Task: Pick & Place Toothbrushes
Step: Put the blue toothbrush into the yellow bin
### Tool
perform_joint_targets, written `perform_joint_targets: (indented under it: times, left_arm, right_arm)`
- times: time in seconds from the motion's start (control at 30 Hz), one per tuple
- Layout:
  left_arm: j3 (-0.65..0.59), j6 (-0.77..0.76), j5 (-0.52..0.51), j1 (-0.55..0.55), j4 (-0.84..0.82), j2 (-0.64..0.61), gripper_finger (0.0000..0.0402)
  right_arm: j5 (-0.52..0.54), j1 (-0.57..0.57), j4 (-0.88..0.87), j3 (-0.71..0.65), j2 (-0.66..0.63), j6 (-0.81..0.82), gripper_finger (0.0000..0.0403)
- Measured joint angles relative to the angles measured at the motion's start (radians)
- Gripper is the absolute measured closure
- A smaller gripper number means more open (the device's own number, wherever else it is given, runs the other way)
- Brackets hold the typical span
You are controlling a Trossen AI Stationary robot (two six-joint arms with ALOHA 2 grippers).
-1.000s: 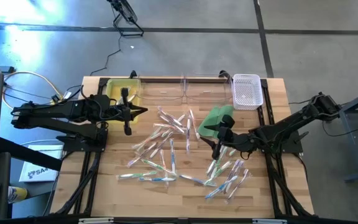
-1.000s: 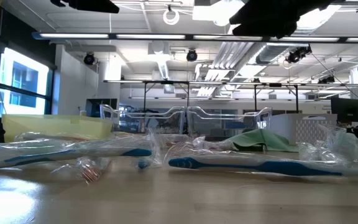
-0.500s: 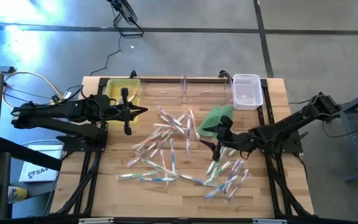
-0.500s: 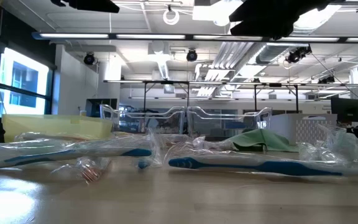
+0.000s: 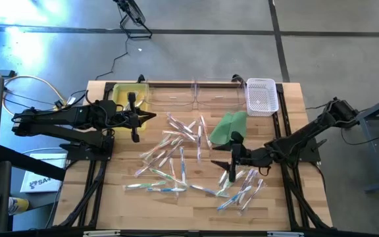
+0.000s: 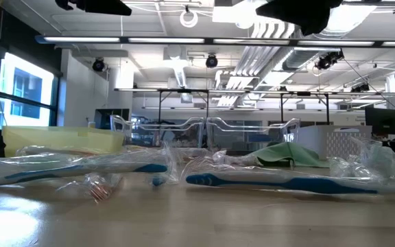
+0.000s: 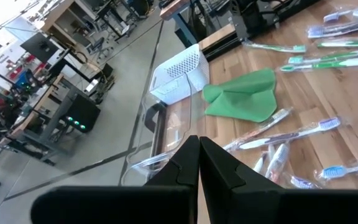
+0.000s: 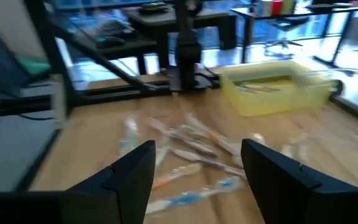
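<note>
Many wrapped toothbrushes [image 5: 176, 141] lie scattered on the wooden table, with a second cluster [image 5: 242, 187] at the near right. The low view shows blue ones [image 6: 280, 182] up close. My right gripper [image 5: 221, 162] hovers open above the table between the two clusters, just near-side of the green cloth [image 5: 227, 127]. Its wrist view shows the open gripper [image 8: 197, 180] facing blurred toothbrushes [image 8: 191, 149]. My left gripper [image 5: 151, 118] waits shut and empty at the far left, beside the yellow bin [image 5: 130, 95], and its wrist view [image 7: 197, 163] shows the fingers shut.
Along the far edge stand the yellow bin, two clear bins [image 5: 173, 95] [image 5: 219, 95] and a white slotted basket [image 5: 262, 97]. The green cloth lies flat near the basket [image 7: 179, 78]. Bare wood shows at the table's near left corner.
My right gripper has moved toward the table's near edge, off the green cloth and over the toothbrushes, and has turned and rolled somewhat. It stays open. The toothbrushes and cloth lie as before.
</note>
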Motion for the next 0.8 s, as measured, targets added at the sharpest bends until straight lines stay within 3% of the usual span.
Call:
perform_joint_targets:
  times: [0.2,0.37,0.5,0.8]
  left_arm:
    - [0.000,0.000,0.000,0.000,0.000,0.000,0.0394]
    - [0.000,0.000,-0.001,0.000,-0.002,0.000,0.0394]
    - [0.000,0.000,-0.003,0.000,-0.029,0.001,0.0394]
    - [0.000,0.000,-0.003,0.000,-0.078,0.022,0.0394]
  right_arm:
    - [-0.121,0.018,0.153,0.000,0.038,-0.072,0.0172]
    - [-0.194,0.018,0.137,0.019,0.107,-0.035,0.0172]
    - [-0.206,0.018,-0.027,0.122,0.202,0.054,0.0172]
    - [-0.216,0.016,-0.575,0.397,0.350,0.201,0.0172]
